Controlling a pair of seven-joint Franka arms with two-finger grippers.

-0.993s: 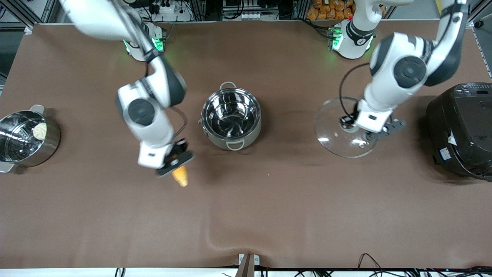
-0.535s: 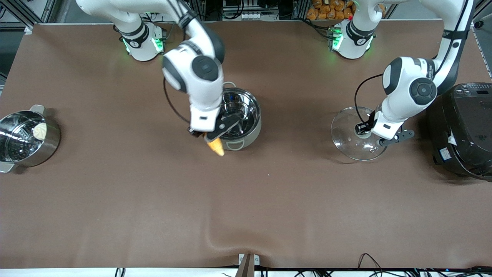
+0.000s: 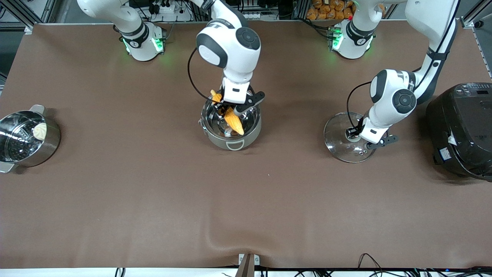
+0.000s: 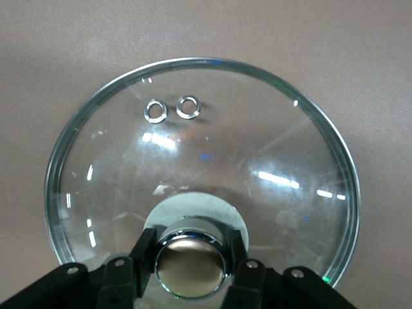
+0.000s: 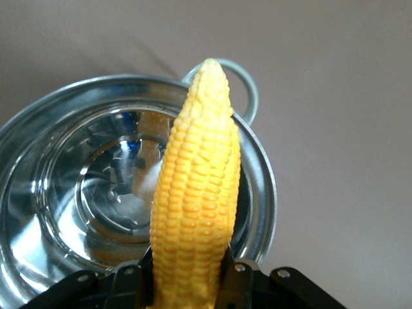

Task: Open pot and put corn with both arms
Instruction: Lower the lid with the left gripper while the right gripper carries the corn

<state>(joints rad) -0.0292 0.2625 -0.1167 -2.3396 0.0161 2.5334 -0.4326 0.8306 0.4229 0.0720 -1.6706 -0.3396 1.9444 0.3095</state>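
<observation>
The steel pot point(image 3: 215, 140) stands open in the middle of the table; it also shows in the right wrist view point(image 5: 77, 193). My right gripper point(image 3: 232, 111) is shut on the yellow corn point(image 3: 233, 120) and holds it over the pot's opening, tip pointing toward the front camera. In the right wrist view the corn point(image 5: 196, 193) stands between the fingers point(image 5: 235, 277). My left gripper point(image 3: 355, 134) is shut on the metal knob point(image 4: 190, 265) of the glass lid point(image 3: 338, 144), which is low over the table toward the left arm's end. The lid point(image 4: 257, 129) fills the left wrist view.
A black rice cooker point(image 3: 461, 129) stands at the left arm's end, close beside the lid. A steel steamer pot point(image 3: 27, 136) with a white bun point(image 3: 39, 130) stands at the right arm's end. A fold in the brown cloth point(image 3: 215, 240) lies near the front edge.
My right arm has carried the corn from beside the pot to over the pot's opening. My left gripper has shifted the lid slightly and lowered it beside the rice cooker.
</observation>
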